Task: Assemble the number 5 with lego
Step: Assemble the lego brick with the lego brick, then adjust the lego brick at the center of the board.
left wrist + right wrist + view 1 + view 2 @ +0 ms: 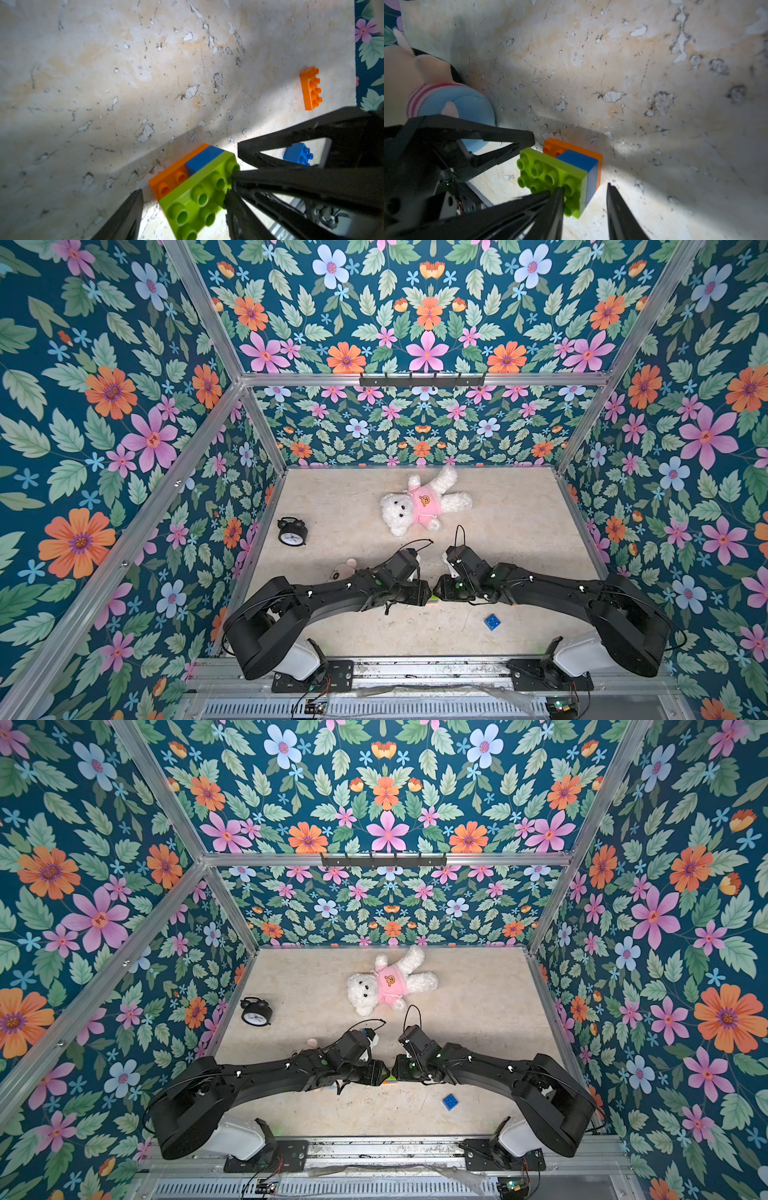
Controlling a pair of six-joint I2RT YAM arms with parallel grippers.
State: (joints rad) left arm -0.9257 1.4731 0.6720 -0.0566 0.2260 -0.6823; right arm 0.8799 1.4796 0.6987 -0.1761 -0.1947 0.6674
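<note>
The stack (591, 176) stands on the table (519, 510) at its near middle, right where the two arms meet; in both top views the wrists hide nearly all of it. It has three layers: a long orange base (170, 176) with two studs bare, a blue square (202, 159) on the base's other half, and a long green brick (548, 172) on top, studs up. The left gripper (184, 194) points in from the left with its jaws wide, straddling the stack. One of its fingers touches the green brick's edge, and the other stands just beside the orange base, apart from it. The right gripper (585, 186) points in from the right with a narrower gap. One of its fingertips rests on a green stud at the brick's end, and the other stands just off the stack's side with bare table between. A loose blue brick (492, 621) lies right of the stack and nearer, beside the right arm. A loose orange brick (311, 88) lies flat further right, toward the floral wall (369, 52). A white teddy (424, 504) in a pink shirt lies at the far middle. A black clock (292, 532) stands at the left, and a pink plush (446, 97) lies on the far side of the left arm.
</note>
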